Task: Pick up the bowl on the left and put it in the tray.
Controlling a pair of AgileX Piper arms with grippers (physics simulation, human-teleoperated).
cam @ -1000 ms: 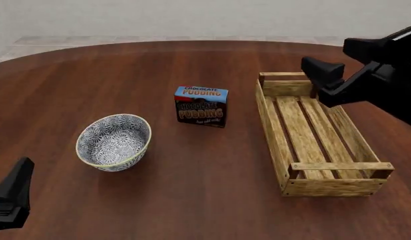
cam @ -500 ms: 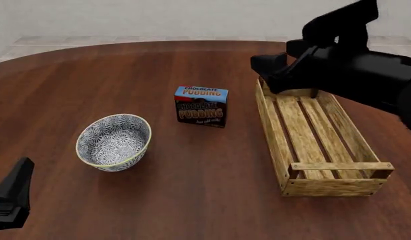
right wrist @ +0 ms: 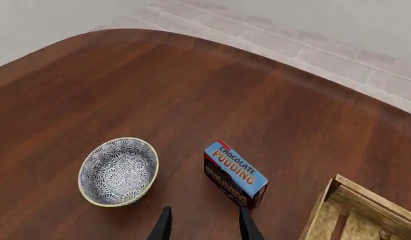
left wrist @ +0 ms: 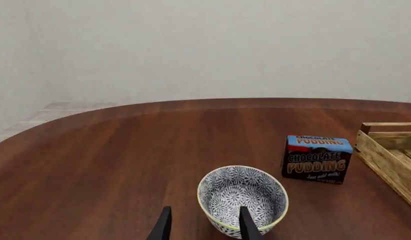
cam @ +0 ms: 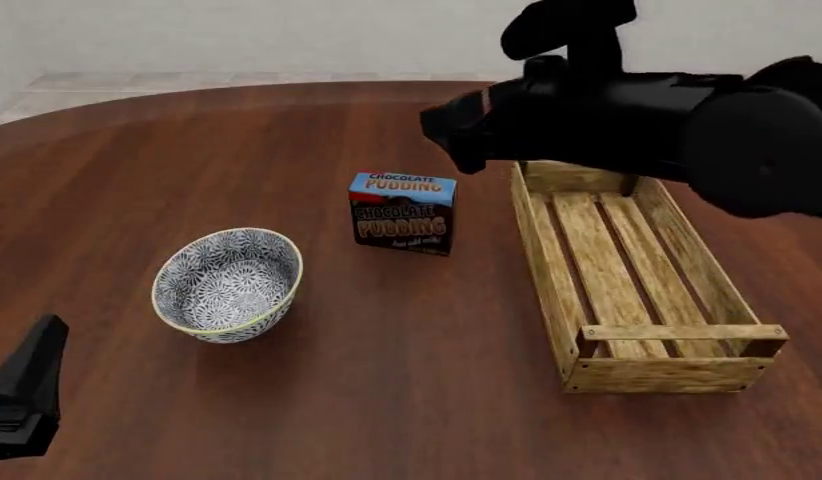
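Nothing is done yet: the bowl (cam: 227, 284) sits untouched at near left, well apart from the tray (cam: 558, 290) on the right. Both the left gripper (left wrist: 201, 227) and the right gripper (right wrist: 201, 226) hold their fingers apart, empty.

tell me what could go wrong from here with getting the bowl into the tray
1. The right gripper is high over the table near the pudding box, which stands between the bowl and the tray; a low pass toward the bowl could knock the box over.
2. The bowl is round with a thin rim, so a pinch on the rim might slip or tip it.
3. The tray is narrow, so a badly centred bowl could catch on a side rail.
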